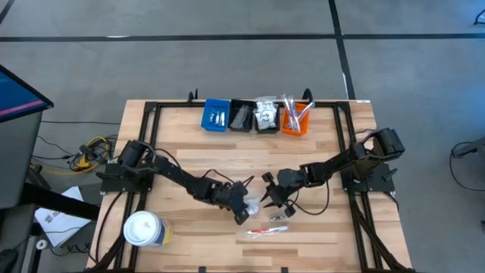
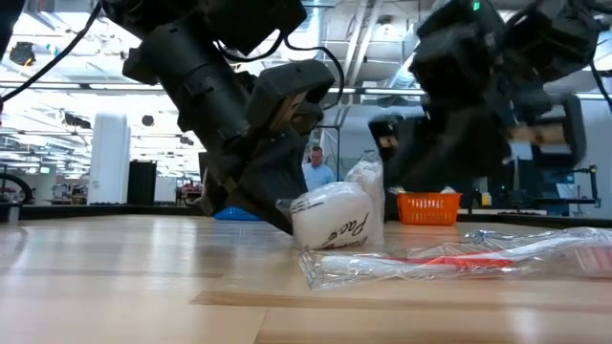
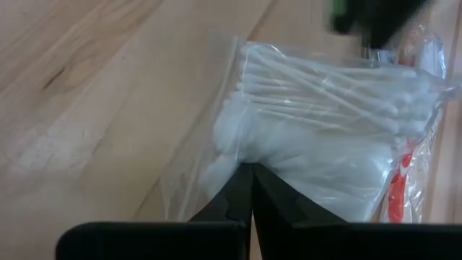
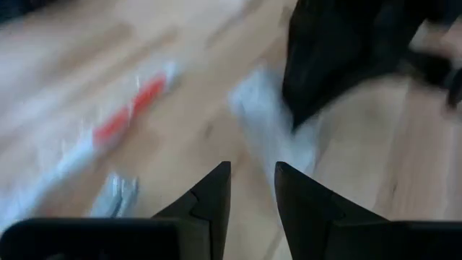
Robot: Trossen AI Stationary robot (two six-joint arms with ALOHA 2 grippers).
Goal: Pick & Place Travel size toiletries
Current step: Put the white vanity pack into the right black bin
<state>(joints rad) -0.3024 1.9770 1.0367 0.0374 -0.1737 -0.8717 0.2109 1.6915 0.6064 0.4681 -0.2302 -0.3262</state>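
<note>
A clear sachet of cotton swabs and pads (image 3: 325, 123) sits near the table's middle, also seen as the white sachet (image 1: 251, 206) (image 2: 330, 218). My left gripper (image 1: 241, 206) (image 3: 251, 167) is shut on it from the left. My right gripper (image 1: 270, 201) (image 4: 251, 173) stands just right of the sachet, its fingers apart with nothing between them. A red-and-white toothbrush in a clear wrapper (image 1: 265, 231) (image 2: 459, 260) lies flat on the table nearer the front edge. A small clear packet (image 1: 279, 218) lies beside it. My left gripper pinches the sachet's near edge (image 3: 245, 153) between its two shut fingers, and the plastic gathers there. The fingers slant down from the table's left. The sachet lies beyond the fingertips, low at the table top; whether its underside rests on the wood I cannot tell.
Along the far edge stand a blue bin (image 1: 216, 115), a black bin (image 1: 242, 116), a bin with white packets (image 1: 265, 114) and an orange bin (image 1: 297, 119) with sticks in it. A white tub (image 1: 142, 230) stands at the near left. A person shows in the room behind (image 2: 316, 170).
</note>
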